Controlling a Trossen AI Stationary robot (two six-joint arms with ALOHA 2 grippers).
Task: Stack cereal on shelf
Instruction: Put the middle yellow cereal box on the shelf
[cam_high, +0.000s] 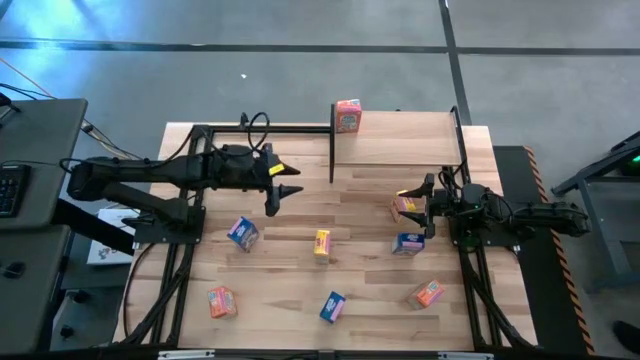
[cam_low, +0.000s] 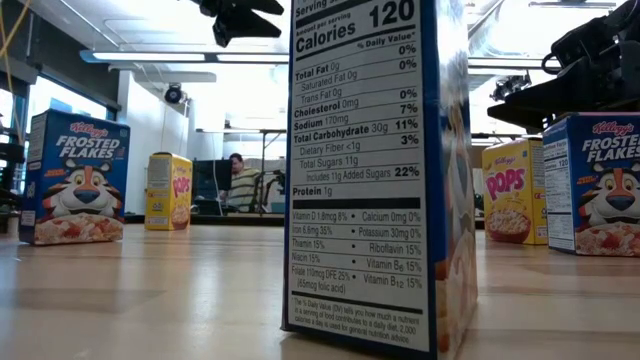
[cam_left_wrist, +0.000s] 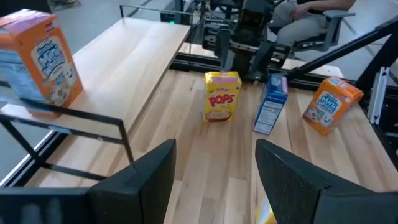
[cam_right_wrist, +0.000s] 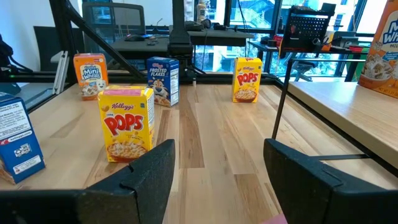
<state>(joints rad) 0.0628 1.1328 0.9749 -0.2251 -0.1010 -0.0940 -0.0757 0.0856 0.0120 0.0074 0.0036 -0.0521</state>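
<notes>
On the shelf (cam_high: 400, 140) one orange-pink box (cam_high: 348, 116) stands; left gripper (cam_high: 285, 190) hovers with fingers apart, right gripper (cam_high: 418, 207) likewise; a squarely centred grasp is advised.

"Frosted Flakes" blue box (cam_low: 73, 177), "Pops" yellow box (cam_right_wrist: 127, 131), "Calories 120" panel (cam_low: 356, 170)

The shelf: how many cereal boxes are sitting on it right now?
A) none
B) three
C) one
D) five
C: in the high view a single orange-pink box stands at the far left corner of the shelf, while the other boxes, such as a yellow box, are down on the tabletop.
</notes>
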